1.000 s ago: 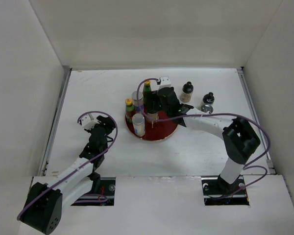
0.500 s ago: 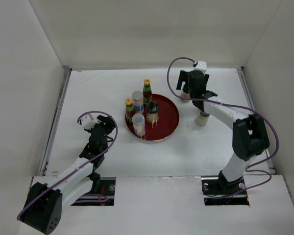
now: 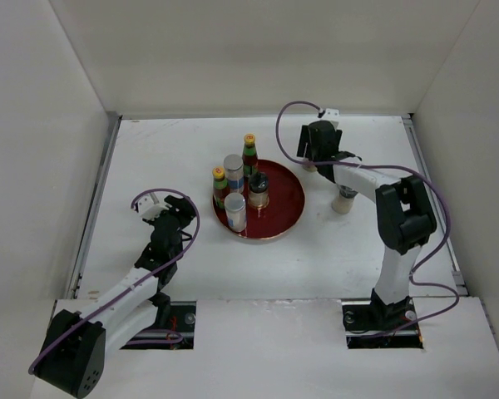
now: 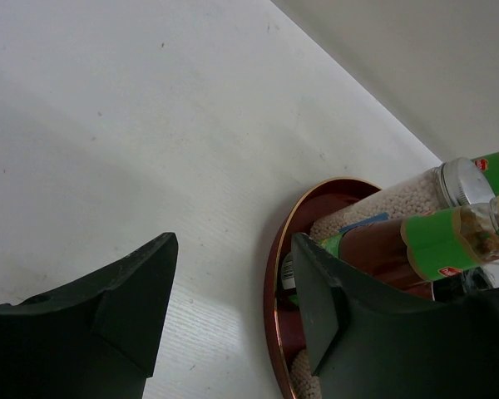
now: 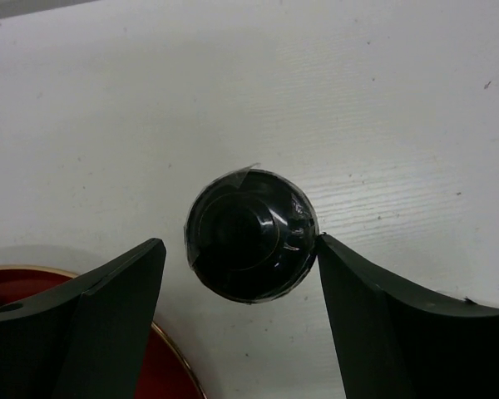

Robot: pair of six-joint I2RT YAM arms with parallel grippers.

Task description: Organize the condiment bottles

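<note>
- White desk (image 3: 191,150), walled on three sides, from overhead: five condiment bottles (image 3: 259,189) stand grouped on the left half of the round red plate (image 3: 289,193). The right pincer (image 3: 310,160) hangs just past its upper-right rim. A pale silver-topped bottle (image 3: 343,201) stands off the plate, right of centre.
- Left wrist view: the left pincer (image 4: 233,245) gapes wide and empty, low beside the plate's rim. It is best left parked.
- Right wrist view: the right pincer is spread wide around the round black cap (image 5: 251,234) of a glass cruet on bare desk at centre frame. The right finger (image 5: 382,316) is almost touching the cap, while the left is clear. Judgement: nudge toward frame right to centre, descend below the cap, close on the neck, lift straight, and set it on the plate's free right half.
</note>
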